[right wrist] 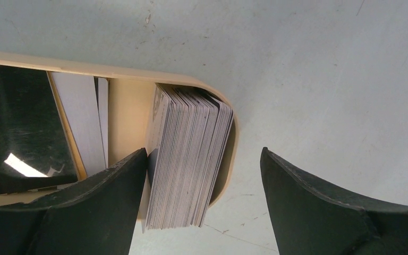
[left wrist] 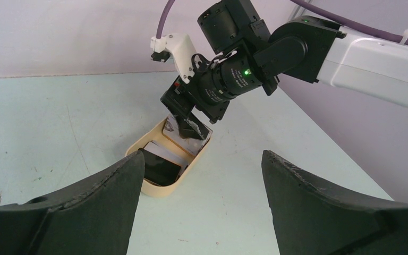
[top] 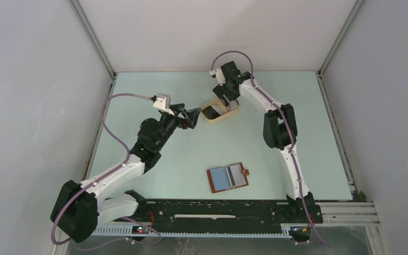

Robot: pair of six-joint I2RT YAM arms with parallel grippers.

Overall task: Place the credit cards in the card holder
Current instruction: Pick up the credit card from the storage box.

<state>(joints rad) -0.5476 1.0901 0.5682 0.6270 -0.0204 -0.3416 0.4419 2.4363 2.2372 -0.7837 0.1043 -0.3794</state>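
Observation:
The card holder (top: 239, 177) lies open near the table's front, with a grey card (top: 222, 179) showing in it. Credit cards sit in a beige oval tray (top: 212, 120). In the right wrist view a thick stack of pale cards (right wrist: 187, 159) stands on edge at the tray's rounded end, and a black card (right wrist: 21, 127) lies flat further in. My right gripper (right wrist: 203, 175) is open and reaches down over that end. One finger is beside the stack and the other is outside the tray wall. My left gripper (left wrist: 202, 175) is open and empty, hovering just left of the tray.
White walls with metal corner posts enclose the pale green table (top: 297, 122). The right arm (left wrist: 297, 48) hangs over the tray (left wrist: 156, 190) in the left wrist view. White cards (right wrist: 79, 122) lean between the black card and the stack.

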